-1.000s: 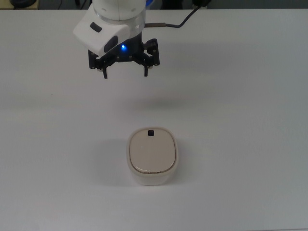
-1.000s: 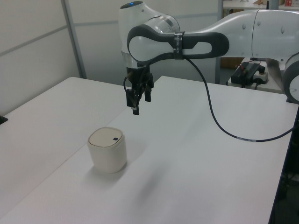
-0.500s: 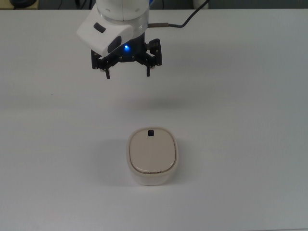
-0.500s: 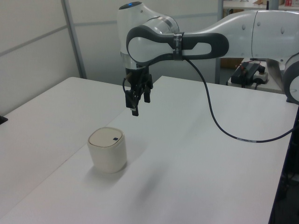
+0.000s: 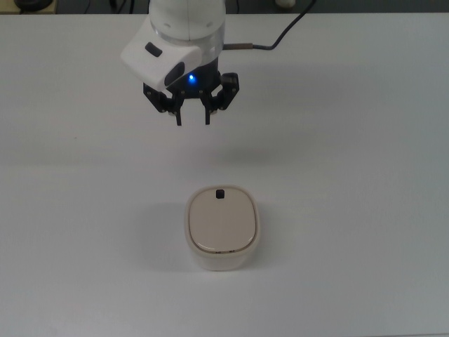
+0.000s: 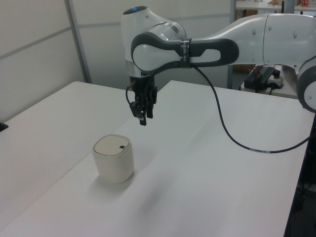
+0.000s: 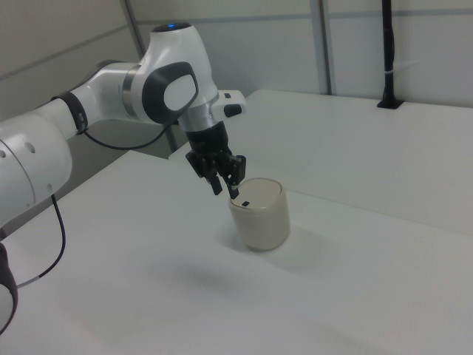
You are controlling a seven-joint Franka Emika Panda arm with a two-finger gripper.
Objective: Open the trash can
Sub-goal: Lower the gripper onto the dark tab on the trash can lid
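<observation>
White table (image 5: 365,175) wide around lidded trash can (image 5: 222,228).

The trash can (image 5: 223,228) has a cream-white body and a plain beige lid (image 5: 220,222), slightly darker than the rim around it, with no pattern. A tiny black push button (image 5: 220,194) marks one edge of the lid. The gripper (image 5: 192,119) is black, fingers included, and a small blue light (image 5: 190,78) glows on the hand above it. The robot arm (image 6: 256,32) is glossy white with dark grey joint sections, and a blue spot shows on its topmost cap in the left view. A black cable (image 6: 232,133) loops along the arm. The table (image 5: 365,210) is plain white. The wall panels (image 6: 34,54) are pale grey with grey metal framing.
</observation>
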